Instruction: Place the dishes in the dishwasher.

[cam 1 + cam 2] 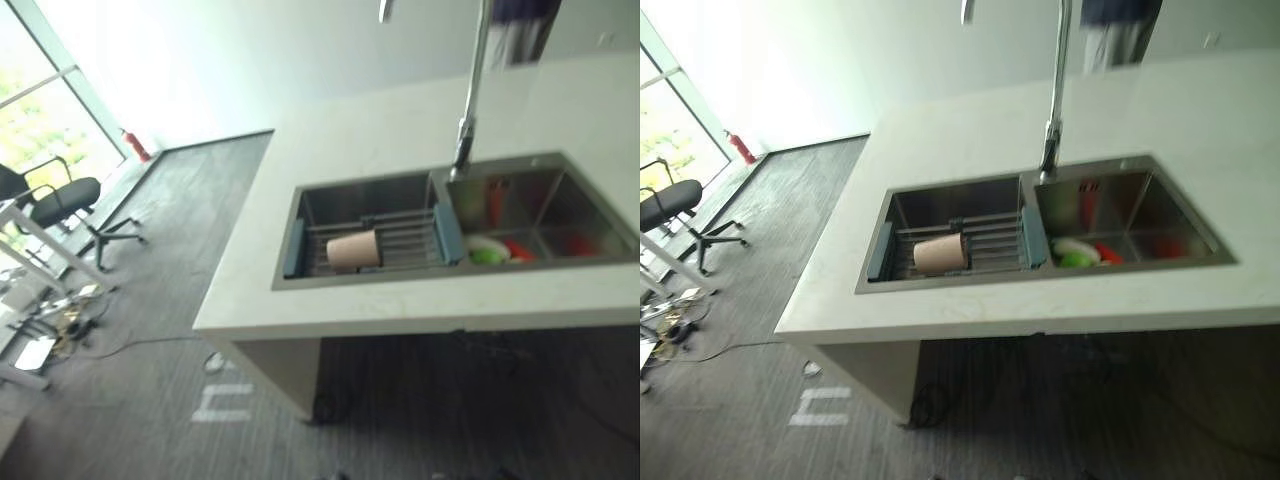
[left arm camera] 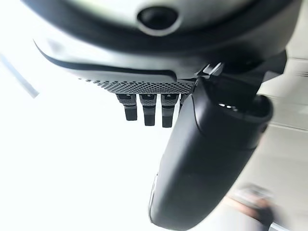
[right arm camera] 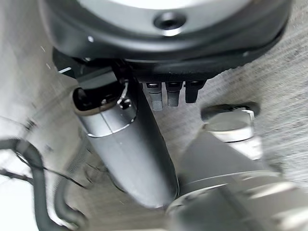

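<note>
- A black office chair (image 1: 62, 203) stands on the grey carpet (image 1: 170, 300) by the window (image 1: 30, 110).
- A red fire extinguisher (image 1: 742, 148) sits by the wall.
- A person (image 1: 1118, 30) stands beyond the table (image 1: 970, 130).

The sink (image 1: 1140, 205) is brushed, dully shining metal, as is the tall glossy tap (image 1: 1053, 90). The tabletop (image 1: 970, 130) looks pale, smooth and matt, like stone. The tan cup (image 1: 940, 254) appears matt, the wire rack (image 1: 990, 240) metal, and the floor (image 1: 760, 330) rough grey carpet.
</note>
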Motion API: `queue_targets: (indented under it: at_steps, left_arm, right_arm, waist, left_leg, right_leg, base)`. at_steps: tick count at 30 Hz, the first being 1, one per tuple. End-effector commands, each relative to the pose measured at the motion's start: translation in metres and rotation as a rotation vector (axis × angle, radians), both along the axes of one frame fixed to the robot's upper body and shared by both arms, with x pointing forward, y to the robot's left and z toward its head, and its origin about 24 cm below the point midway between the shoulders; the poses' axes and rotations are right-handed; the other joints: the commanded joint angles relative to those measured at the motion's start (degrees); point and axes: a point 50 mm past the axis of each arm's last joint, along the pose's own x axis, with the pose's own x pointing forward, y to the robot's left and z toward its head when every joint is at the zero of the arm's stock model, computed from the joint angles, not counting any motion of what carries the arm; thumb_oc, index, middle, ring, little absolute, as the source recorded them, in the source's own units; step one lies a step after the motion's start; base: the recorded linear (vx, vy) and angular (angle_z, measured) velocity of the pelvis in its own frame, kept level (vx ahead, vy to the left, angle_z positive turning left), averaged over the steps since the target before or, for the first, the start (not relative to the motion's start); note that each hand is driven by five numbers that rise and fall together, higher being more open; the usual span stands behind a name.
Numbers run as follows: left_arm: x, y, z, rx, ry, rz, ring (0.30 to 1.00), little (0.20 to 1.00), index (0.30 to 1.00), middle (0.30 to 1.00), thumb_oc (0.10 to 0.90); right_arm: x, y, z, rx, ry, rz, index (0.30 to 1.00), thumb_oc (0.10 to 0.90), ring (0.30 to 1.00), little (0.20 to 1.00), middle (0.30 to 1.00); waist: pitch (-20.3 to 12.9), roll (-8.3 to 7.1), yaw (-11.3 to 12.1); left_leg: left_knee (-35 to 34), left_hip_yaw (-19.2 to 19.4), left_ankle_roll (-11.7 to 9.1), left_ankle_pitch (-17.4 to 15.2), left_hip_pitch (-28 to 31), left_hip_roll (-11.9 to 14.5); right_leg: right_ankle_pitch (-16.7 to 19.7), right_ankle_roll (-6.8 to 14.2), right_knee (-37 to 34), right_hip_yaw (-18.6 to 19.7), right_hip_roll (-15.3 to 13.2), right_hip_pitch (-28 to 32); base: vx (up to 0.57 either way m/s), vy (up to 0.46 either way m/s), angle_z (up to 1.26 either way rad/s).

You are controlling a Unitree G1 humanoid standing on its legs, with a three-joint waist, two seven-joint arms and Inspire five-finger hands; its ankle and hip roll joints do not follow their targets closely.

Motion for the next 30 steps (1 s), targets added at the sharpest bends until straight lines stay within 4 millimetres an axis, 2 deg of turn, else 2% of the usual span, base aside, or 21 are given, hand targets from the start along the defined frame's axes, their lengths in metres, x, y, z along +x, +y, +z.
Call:
queue_targets:
  at_steps: [1, 4, 6, 12, 15, 23, 30]
  left_arm:
    - [0.002, 0.011, 0.039, -0.168, -0.084, -0.025, 0.900, 0.900, 0.900, 0.900, 0.800]
    - [0.027, -0.017, 0.037, -0.200, -0.011, -0.153, 0.900, 0.900, 0.900, 0.900, 0.800]
    - [0.036, -0.028, 0.034, -0.221, 0.016, -0.200, 0.900, 0.900, 0.900, 0.900, 0.800]
    - [0.059, -0.050, 0.030, -0.313, 0.075, -0.289, 0.900, 0.900, 0.900, 0.900, 0.800]
    - [0.071, -0.060, 0.022, -0.301, 0.136, -0.299, 0.900, 0.900, 0.900, 0.900, 0.800]
    - [0.090, -0.072, 0.000, -0.268, 0.270, -0.264, 0.900, 0.900, 0.900, 0.900, 0.800]
    - [0.096, -0.074, -0.019, -0.264, 0.385, -0.247, 0.900, 0.900, 0.900, 0.900, 0.800]
  right_arm:
    - [0.024, -0.006, 0.008, -0.018, -0.105, -0.058, 0.900, 0.800, 0.900, 0.900, 0.900]
    - [0.023, -0.012, 0.011, -0.029, -0.112, -0.058, 0.900, 0.800, 0.900, 0.900, 0.900]
    - [0.018, -0.014, 0.011, -0.032, -0.107, -0.061, 0.900, 0.800, 0.900, 0.900, 0.900]
    - [0.013, -0.016, 0.012, -0.030, -0.111, -0.063, 0.900, 0.800, 0.900, 0.900, 0.900]
    - [0.018, -0.016, 0.014, -0.029, -0.132, -0.059, 0.900, 0.800, 0.900, 0.900, 0.900]
    - [0.037, -0.017, 0.022, -0.028, -0.209, -0.050, 0.900, 0.800, 0.900, 0.900, 0.900]
    - [0.048, -0.019, 0.027, -0.032, -0.252, -0.046, 0.900, 0.800, 0.900, 0.900, 0.900]
  waist:
    - [3.0, 0.76, -3.1]
    - [3.9, 0.86, -5.0]
    - [4.4, 0.82, -6.1]
    - [5.7, 0.83, -8.4]
    - [7.0, 0.77, -9.5]
    - [10.0, 1.18, -10.9]
    - [11.6, 1.75, -11.1]
  left_leg:
    - [4.6, -2.3, 1.9, -7.9, 0.2, -0.9]
    - [4.6, -1.1, 1.9, -7.4, -0.7, -1.0]
    - [4.6, -0.6, 2.0, -7.4, -0.8, -1.0]
    - [4.6, 0.9, 2.1, -7.3, -0.9, -1.1]
    - [4.6, 1.6, 2.3, -7.1, -1.5, -1.3]
    - [4.6, 2.3, 2.4, -6.5, -3.6, -2.1]
    - [4.6, 2.8, 2.4, -6.2, -4.7, -2.6]
  right_leg:
    - [2.5, 6.0, -7.0, 0.5, -1.1, 3.0]
    - [3.7, 6.5, -7.0, 2.7, -0.6, 0.8]
    - [4.1, 6.7, -7.0, 3.7, -0.4, 0.2]
    - [5.2, 7.0, -7.0, 5.9, 0.1, -1.4]
    - [5.8, 7.1, -7.0, 7.0, 0.1, -2.6]
    - [6.9, 7.3, -7.0, 8.7, 0.0, -5.2]
    - [7.5, 7.6, -7.0, 8.5, -0.7, -6.3]
  base:
    - [0.05, -0.070, -0.28]
    - [0.00, -0.035, -0.46]
    - [0.02, -0.032, -0.51]
    - [0.02, -0.022, -0.20]
    - [-0.04, -0.023, -0.15]
    - [-0.07, 0.004, -0.14]
    - [-0.05, 0.017, -0.03]
